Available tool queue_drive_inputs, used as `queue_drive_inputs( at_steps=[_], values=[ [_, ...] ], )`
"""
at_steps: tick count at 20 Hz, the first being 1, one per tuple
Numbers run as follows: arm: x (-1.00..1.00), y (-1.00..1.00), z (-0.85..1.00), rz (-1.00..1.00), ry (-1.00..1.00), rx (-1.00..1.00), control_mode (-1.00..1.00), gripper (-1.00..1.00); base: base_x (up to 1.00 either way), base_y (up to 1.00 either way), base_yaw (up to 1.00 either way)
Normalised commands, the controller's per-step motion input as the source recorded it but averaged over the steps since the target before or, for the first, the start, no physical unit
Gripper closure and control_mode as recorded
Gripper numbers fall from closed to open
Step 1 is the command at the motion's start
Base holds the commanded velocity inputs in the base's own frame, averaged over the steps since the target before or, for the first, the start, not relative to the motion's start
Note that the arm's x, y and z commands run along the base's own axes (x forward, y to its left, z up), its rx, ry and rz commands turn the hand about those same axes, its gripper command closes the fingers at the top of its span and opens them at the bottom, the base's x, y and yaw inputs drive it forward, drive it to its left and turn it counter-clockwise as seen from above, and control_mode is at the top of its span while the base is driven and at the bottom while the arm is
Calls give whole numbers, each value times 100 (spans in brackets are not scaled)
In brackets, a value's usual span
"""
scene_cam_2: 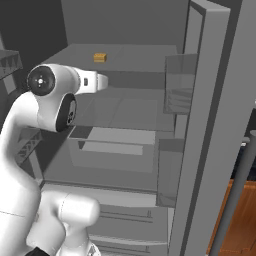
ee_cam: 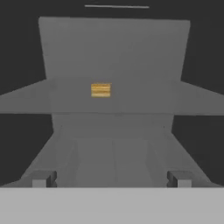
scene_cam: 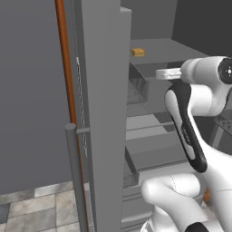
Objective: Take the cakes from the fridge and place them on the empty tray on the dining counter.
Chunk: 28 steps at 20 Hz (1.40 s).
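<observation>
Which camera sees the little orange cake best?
The hand view: the orange cake sits centred, straight ahead on the fridge shelf. Both base views show it smaller, far back on that shelf.

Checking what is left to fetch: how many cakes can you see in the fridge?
1. An orange-tan cake sits on the upper shelf toward the back of the fridge. Another may be hidden.
</observation>
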Motion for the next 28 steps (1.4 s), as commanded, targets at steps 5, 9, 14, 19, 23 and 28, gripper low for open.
queue_drive_inputs(
  at_steps=[5, 9, 14, 19, 23, 28],
  values=[
    [0, 0, 23, 19, 0, 0, -100, -100, 0, 0, 0],
    [0, 1, 29, 9, 0, 0, -100, -100, 0, 0, 0],
    [0, 5, 23, 1, 12, 0, -100, -100, 0, 0, 0],
    [0, 7, 13, 0, 12, 0, -100, -100, 0, 0, 0],
    [0, 6, 0, 0, 0, 0, -100, -100, 0, 0, 0],
    [0, 10, -3, 0, 3, 0, -100, -100, 0, 0, 0]
  ],
)
